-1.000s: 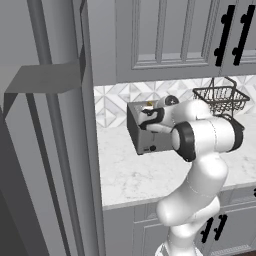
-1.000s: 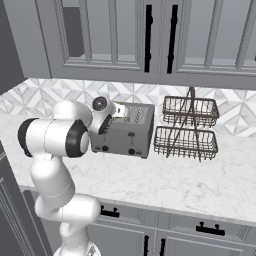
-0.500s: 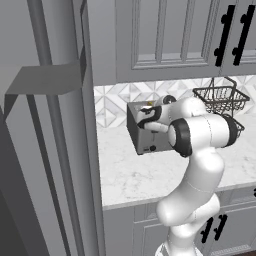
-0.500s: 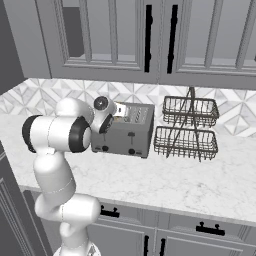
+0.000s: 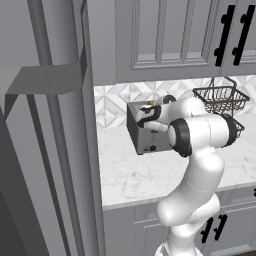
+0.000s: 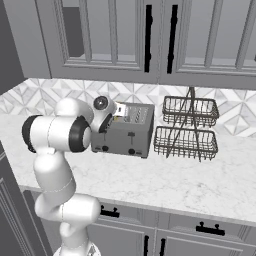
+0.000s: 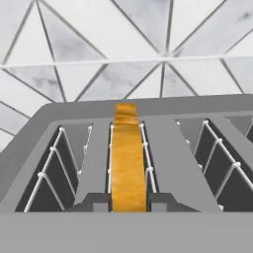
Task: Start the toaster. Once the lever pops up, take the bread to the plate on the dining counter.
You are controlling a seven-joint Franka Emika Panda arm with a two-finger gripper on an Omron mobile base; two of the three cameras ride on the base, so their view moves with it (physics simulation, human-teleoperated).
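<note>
One small squarish slice of bread (image 7: 128, 163), golden-brown along its crust edge, stands upright in the second slot from the left of the boxy grey brushed-metal toaster (image 6: 123, 131), its top edge showing between the wire guides. The two-finger gripper (image 7: 128, 206) sits directly over that slot with its dark fingers drawn together against both faces of the bread, clamped on the near end of the crust. Judged from its size, the bread is light and fairly stiff, but crumbly and easily crushed; hold it by the flat faces near the top edge with light pressure and lift it straight up, clear of the guides. The toaster stands on a white marble worktop (image 6: 200, 180) with grey veins. Right of the toaster is a dark two-tier wire basket rack (image 6: 187, 128); behind the toaster is a triangle-patterned tile backsplash (image 7: 99, 44), and above it hang grey panelled wall cabinets (image 6: 150, 40) with black handles.
</note>
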